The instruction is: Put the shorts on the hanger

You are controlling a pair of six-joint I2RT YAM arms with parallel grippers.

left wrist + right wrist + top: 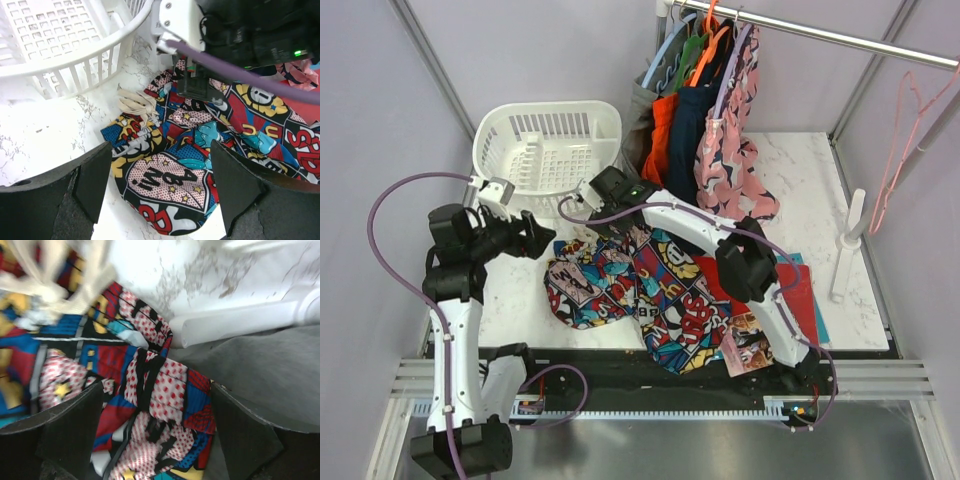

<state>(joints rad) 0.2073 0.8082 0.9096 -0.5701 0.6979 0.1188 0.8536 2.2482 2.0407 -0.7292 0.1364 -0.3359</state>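
The comic-print shorts (640, 290) lie crumpled on the white table, between the two arms. My left gripper (542, 240) hovers at their left edge. In the left wrist view its jaws stand wide apart, my left gripper (160, 185) open above a fold of the shorts (175, 180), with the cream drawstring (137, 102) beyond. My right gripper (595, 195) is low over the far end of the shorts, beside the basket. In its own view the right gripper (157, 432) is open, with the shorts (165, 390) bunched between the fingers but not pinched. The pale-pink hanger (905, 130) hangs from the rail at far right.
A white basket (545, 145) stands at the back left, close behind both grippers. Several garments on coloured hangers (710, 110) hang from the rail at the back. A white post (850, 240) stands at right. Red and teal flat items (800, 290) lie under the right arm.
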